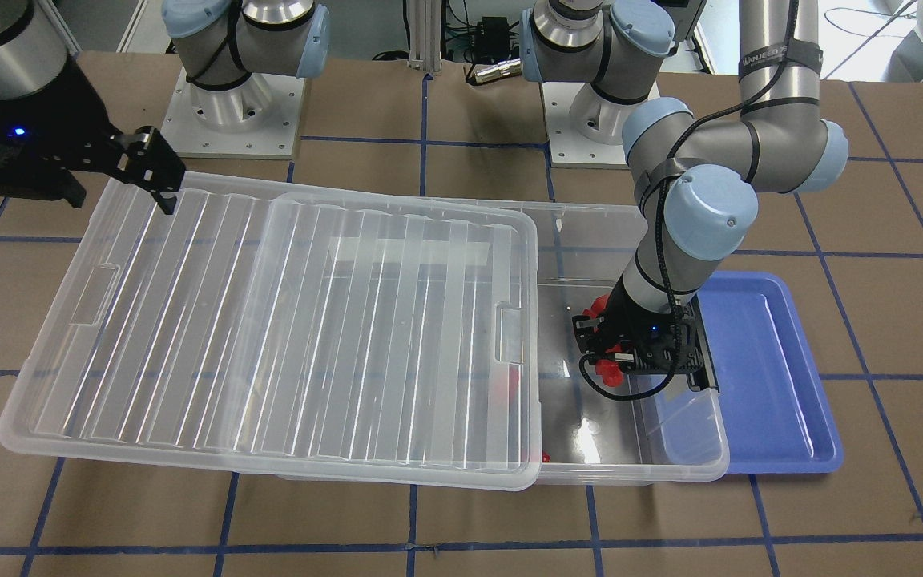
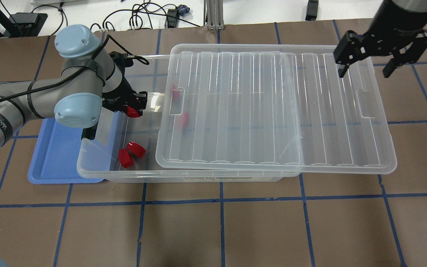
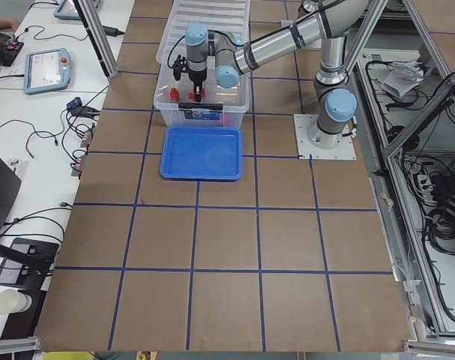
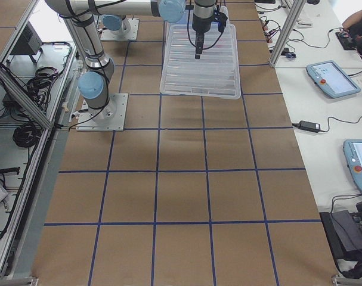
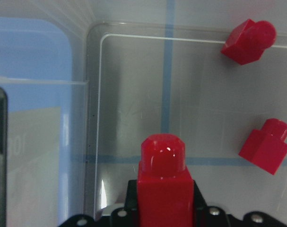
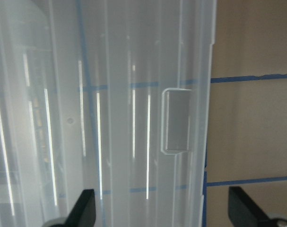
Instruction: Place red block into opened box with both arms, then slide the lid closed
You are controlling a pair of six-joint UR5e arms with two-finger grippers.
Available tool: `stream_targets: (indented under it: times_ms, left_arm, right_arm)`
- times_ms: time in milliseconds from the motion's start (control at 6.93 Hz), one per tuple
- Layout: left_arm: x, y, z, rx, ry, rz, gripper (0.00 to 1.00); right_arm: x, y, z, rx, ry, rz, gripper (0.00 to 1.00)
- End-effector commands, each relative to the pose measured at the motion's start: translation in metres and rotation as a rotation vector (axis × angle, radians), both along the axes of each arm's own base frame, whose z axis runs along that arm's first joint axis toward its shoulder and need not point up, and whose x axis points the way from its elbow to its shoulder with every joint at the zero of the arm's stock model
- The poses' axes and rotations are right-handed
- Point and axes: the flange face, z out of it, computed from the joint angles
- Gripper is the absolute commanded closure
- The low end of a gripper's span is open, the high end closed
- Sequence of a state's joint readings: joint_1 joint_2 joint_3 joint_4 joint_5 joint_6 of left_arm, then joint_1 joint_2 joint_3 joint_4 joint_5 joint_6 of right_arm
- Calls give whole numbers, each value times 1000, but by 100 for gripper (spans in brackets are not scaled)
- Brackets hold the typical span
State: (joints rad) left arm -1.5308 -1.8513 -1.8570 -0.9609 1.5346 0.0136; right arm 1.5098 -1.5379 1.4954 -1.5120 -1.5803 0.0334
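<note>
Left wrist-mounted view puts the red block right under the lens, pinched between the fingers of the left gripper with its round stub pointing down at the floor of the box. From where I stand, that gripper is clamped on the block inside the uncovered end of the box, and the block looks to be held above the floor, not resting on it. Two loose red blocks lie on the floor of the box near its front wall, and two more show faintly under the lid.

The lid lies across most of the box and hangs out well past its far end, leaving only the end where the left gripper works open. The right gripper hangs above the overhanging part of the lid, beyond the box, fingers spread wide and holding nothing; its own camera shows a handle notch just ahead of it. A blue tray sits just beside the open end of the box.

I'd say the placing step is in hand and nearly done. Next the left fingers need to let go and the arm must lift clear of the box before the right gripper comes down on the lid's edge and pushes it across; otherwise the lid would strike the arm.
</note>
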Motion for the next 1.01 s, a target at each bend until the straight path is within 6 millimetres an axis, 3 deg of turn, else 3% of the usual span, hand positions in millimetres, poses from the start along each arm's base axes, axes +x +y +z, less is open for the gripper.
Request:
stream_targets:
  times_ms: [0, 144, 288, 433, 577, 865]
  left_arm:
    - [-1, 4, -22, 5, 2, -7, 83]
    - [-1, 4, -31, 1, 0, -13, 82]
    - [-1, 3, -42, 21, 0, -13, 66]
    - [0, 2, -43, 18, -7, -20, 14]
    - [-1, -2, -37, -4, -11, -20, 0]
    - [-8, -1, -11, -55, -2, -20, 0]
  right_arm:
    - [26, -9, -5, -61, 14, -68, 0]
    - [26, -8, -5, -55, 16, -68, 0]
    - [26, -7, -4, -53, 14, -70, 0]
    - [26, -8, -7, -47, 14, -70, 0]
    - [25, -8, -7, -47, 16, -70, 0]
    - [21, -9, -6, -47, 15, -76, 0]
